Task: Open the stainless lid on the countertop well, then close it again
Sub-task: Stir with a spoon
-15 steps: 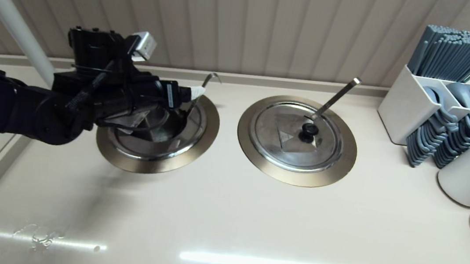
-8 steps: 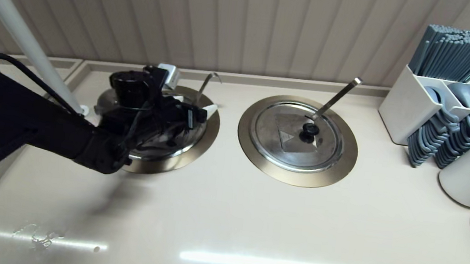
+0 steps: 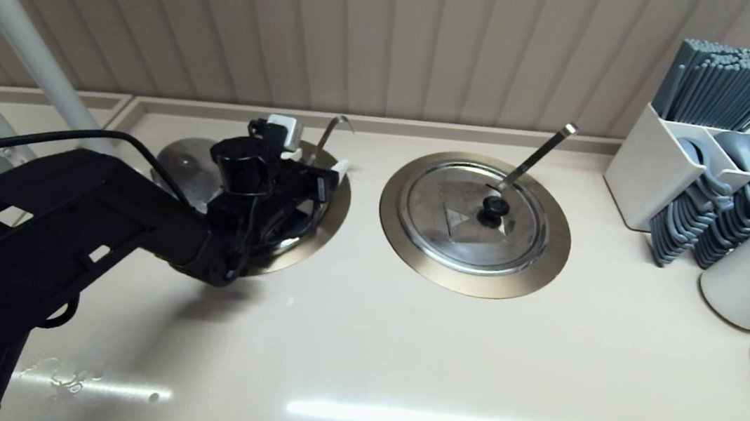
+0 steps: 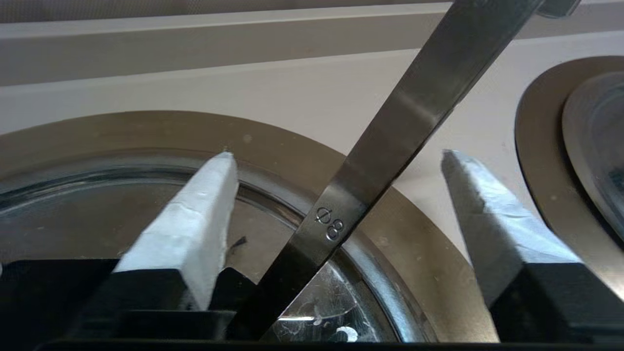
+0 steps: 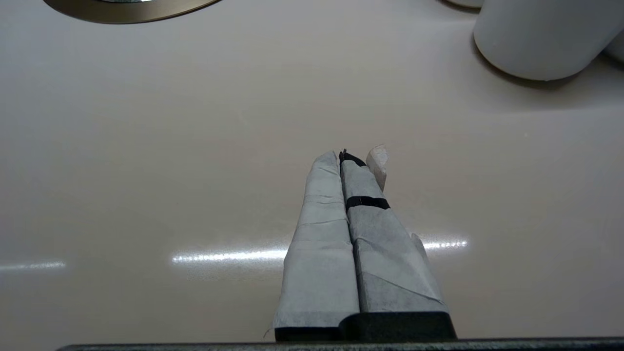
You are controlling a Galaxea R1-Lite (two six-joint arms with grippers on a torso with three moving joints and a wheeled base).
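- Since a second ago the left arm has swung in from the robot's left and dropped lower; its black forearm now runs up from the near-left corner of the head view to the countertop well (image 3: 316, 232).
- The left gripper (image 4: 336, 195) hovers low over the well's far rim, pointing toward the back wall.
- Its taped fingers (image 4: 195, 229) stand wide apart, holding nothing; the ladle handle (image 4: 390, 141) rises between them, untouched.
- The stainless lid (image 4: 97, 214) sits in the well beneath the gripper, mostly hidden by the wrist in the head view.
- The right gripper (image 5: 353, 161) rests parked above bare counter (image 5: 146, 146), fingers pressed together.
- The second covered well (image 3: 474, 223) is unchanged.
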